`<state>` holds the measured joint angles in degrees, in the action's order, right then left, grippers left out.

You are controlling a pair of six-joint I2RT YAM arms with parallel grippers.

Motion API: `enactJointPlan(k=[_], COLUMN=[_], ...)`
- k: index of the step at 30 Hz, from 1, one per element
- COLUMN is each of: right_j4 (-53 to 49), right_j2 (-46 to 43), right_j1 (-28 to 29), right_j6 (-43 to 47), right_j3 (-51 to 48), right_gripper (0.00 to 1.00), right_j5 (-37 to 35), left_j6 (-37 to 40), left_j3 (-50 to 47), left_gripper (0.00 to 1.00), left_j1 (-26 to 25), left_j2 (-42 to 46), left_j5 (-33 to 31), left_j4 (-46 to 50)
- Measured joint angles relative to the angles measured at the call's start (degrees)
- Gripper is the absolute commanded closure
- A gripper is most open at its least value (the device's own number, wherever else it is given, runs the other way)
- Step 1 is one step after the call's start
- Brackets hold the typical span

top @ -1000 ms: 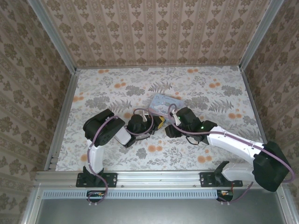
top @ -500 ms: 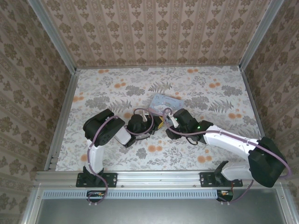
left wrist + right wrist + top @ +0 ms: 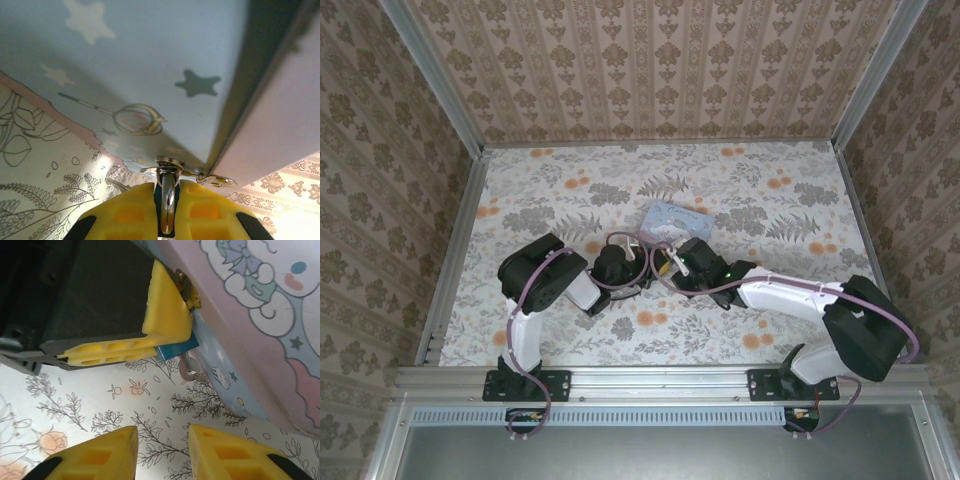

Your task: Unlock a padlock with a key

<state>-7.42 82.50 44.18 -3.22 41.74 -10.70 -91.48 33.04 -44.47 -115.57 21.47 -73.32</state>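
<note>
The padlock [image 3: 178,349] is tiny, with a bluish-green body, and my left gripper [image 3: 168,187] is shut on it right against the tin's side. Its silver shackle [image 3: 168,205] stands between the yellow fingers [image 3: 130,212] and passes through the tin's small brassy hasp [image 3: 216,179]. A silver key [image 3: 188,371] on a thin ring sticks out under the padlock body. My right gripper [image 3: 162,436] hovers open over the tablecloth just short of the key, with nothing between its fingers. In the top view the left gripper [image 3: 638,266] and right gripper [image 3: 669,268] nearly meet.
The pastel blue-pink cartoon tin box [image 3: 675,218] lies mid-table, touching the held padlock; its wall [image 3: 260,330] rises close beside my right fingers. The left arm's black wrist [image 3: 75,295] is just ahead. Papered walls and metal rails [image 3: 448,270] enclose the table.
My right arm has swung left toward the left gripper and the padlock, and its jaws have narrowed. The left arm and tin have stayed put.
</note>
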Motion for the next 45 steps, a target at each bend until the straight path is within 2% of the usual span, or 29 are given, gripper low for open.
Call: enactJointPlan(k=[16, 25, 34, 38, 39, 42, 45], right_j4=[4.5, 5.2, 6.0, 6.0, 5.9, 6.0, 6.0], right_j2=[7.2, 8.6, 11.9, 12.0, 12.0, 11.7, 10.3], right_j1=[1.6, 1.7, 1.7, 1.7, 1.7, -0.1, -4.0], right_j6=[1.7, 2.0, 2.7, 3.0, 2.8, 1.2, -2.1], right_j3=[0.4, 3.4, 5.6, 5.7, 5.9, 6.0, 5.6], right_gripper=[0.74, 0.76, 0.87, 0.97, 1.0, 1.0, 1.0], right_j5=[-9.5, -10.9, -12.1, -12.2, -12.0, -7.9, 1.3], left_j6=[0.0, 0.0, 0.0, 0.0, 0.0, 0.0, 0.0], left_j3=[0.0, 0.2, 0.3, 0.4, 0.4, 0.4, 0.4], left_gripper=[1.0, 1.0, 1.0, 1.0, 1.0, 1.0, 1.0], left_j1=[0.0, 0.2, 0.8, 0.8, 0.8, 1.1, 1.1], left_j2=[0.0, 0.0, -0.2, -0.2, -0.2, -0.2, -0.2], left_j5=[0.2, 0.2, -0.3, -0.4, -0.5, -0.5, -0.7], left_j4=[0.0, 0.0, 0.2, 0.3, 0.3, 0.3, 0.3])
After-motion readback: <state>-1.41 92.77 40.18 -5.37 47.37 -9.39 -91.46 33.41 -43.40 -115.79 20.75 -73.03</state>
